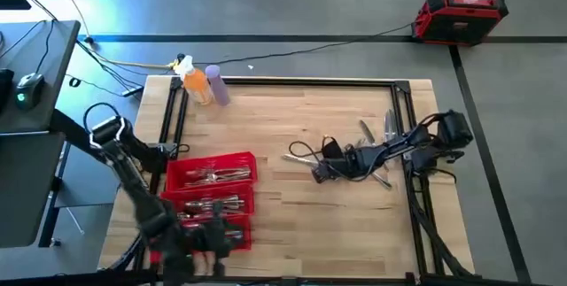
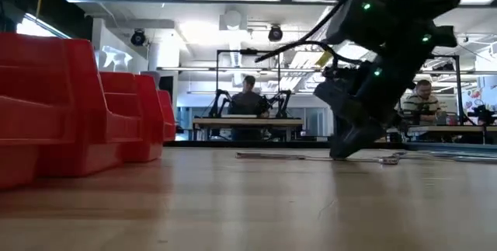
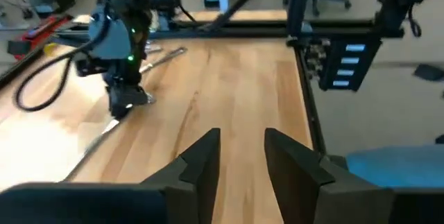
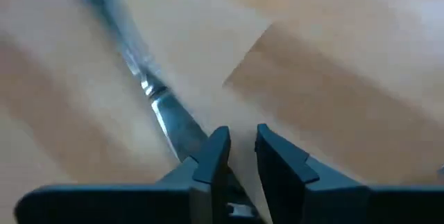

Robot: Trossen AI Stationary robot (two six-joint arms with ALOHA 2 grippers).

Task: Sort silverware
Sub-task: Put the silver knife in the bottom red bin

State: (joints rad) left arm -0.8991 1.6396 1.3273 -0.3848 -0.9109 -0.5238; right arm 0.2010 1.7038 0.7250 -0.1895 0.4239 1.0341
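Right gripper (image 1: 317, 173) sits low at the table's (image 1: 292, 224) middle; loose silverware (image 1: 376, 131) lies to its right, more fills the red tray (image 1: 211, 196) — left gripper (image 1: 213, 243) waits near it. Low view: its tip meets the wood. Right wrist view: fingers (image 4: 211, 156) slightly parted beside a knife (image 4: 149, 92), not gripping.

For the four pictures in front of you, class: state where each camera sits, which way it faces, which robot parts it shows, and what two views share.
High view: overhead, facing down on the table, red tray, both arms.
Low view: at tabletop level, looking across; red tray, right end effector touching down.
Left wrist view: on the left arm, past its left end effector across the wood at the right arm.
Right wrist view: close above a knife, right end effector.
Shared: the right end effector, in the low and left wrist views.
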